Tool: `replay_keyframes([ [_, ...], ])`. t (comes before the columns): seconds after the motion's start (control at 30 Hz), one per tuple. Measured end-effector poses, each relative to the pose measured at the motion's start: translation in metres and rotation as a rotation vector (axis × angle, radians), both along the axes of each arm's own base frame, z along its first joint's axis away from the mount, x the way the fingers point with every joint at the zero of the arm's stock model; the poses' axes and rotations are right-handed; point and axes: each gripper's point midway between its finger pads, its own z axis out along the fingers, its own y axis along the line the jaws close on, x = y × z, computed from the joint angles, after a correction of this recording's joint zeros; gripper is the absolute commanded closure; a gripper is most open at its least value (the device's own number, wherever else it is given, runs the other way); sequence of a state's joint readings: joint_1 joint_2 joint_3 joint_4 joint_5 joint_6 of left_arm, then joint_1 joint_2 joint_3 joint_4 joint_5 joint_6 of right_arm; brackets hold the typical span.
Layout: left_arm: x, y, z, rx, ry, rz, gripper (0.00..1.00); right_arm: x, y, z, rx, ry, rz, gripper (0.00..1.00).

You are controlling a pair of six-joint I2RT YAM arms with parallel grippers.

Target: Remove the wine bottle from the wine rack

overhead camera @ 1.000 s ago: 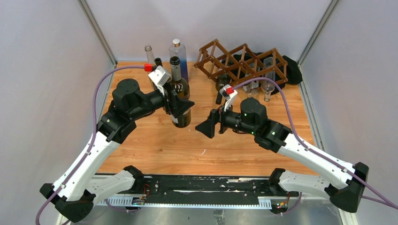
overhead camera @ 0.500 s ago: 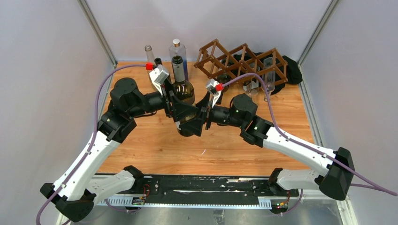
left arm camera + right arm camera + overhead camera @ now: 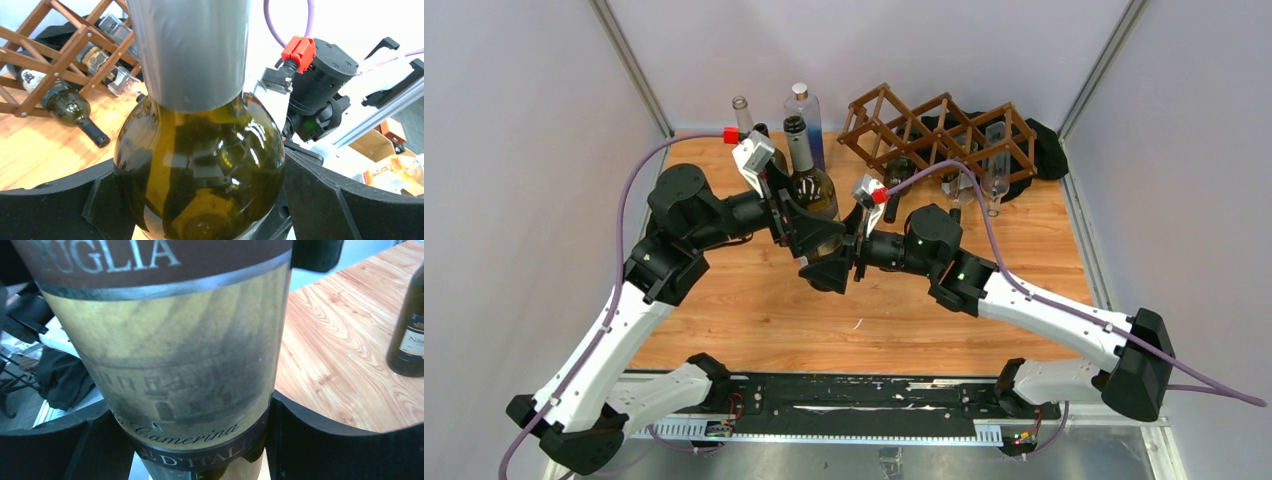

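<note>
The wine bottle (image 3: 812, 190) is standing neck-up over the bench (image 3: 754, 310), well apart from the wine rack (image 3: 939, 130). The left tool (image 3: 200, 200) is open around its shoulder and the right tool (image 3: 192, 440) is clamping its labelled belly from the opposite side. Whether its base is touching the bench is not showing.

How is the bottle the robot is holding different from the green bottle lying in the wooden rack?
The held bottle stands neck-up; the rack bottle lies on its side in the wine rack, with its neck poking out. The held bottle is squeezed by the right pincer; no pincer touches the rack bottle. Both are dark green glass.
</note>
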State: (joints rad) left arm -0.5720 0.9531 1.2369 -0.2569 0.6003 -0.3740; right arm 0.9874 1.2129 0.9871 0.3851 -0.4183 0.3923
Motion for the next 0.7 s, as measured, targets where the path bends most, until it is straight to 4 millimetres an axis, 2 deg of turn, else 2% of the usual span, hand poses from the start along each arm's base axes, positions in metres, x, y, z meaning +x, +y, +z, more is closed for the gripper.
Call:
replay_keyframes([
  [0.13,0.003,0.005,0.002,0.004,0.002,0.027,0.01,0.003,-0.004,-0.008,-0.038,-0.015,-0.027,1.00],
  [0.2,0.004,0.007,0.006,-0.001,-0.005,0.037,0.05,0.004,-0.008,-0.012,-0.058,-0.020,-0.040,1.00],
  [0.27,0.006,0.010,0.013,-0.012,-0.018,0.049,0.15,0.004,-0.012,-0.017,-0.079,-0.026,-0.050,1.00],
  [0.37,0.010,0.014,0.020,-0.020,-0.028,0.053,0.35,0.003,-0.016,-0.021,-0.096,-0.041,-0.054,1.00],
  [0.43,0.012,0.014,0.023,-0.023,-0.021,0.040,0.40,0.005,-0.018,-0.019,-0.096,-0.050,-0.066,1.00],
  [0.57,0.021,0.014,0.021,-0.029,0.023,0.023,0.38,0.009,-0.021,-0.019,-0.099,-0.056,-0.097,1.00],
  [0.7,0.024,0.015,0.018,-0.025,0.039,0.012,0.19,0.010,-0.023,-0.022,-0.109,-0.052,-0.106,1.00],
])
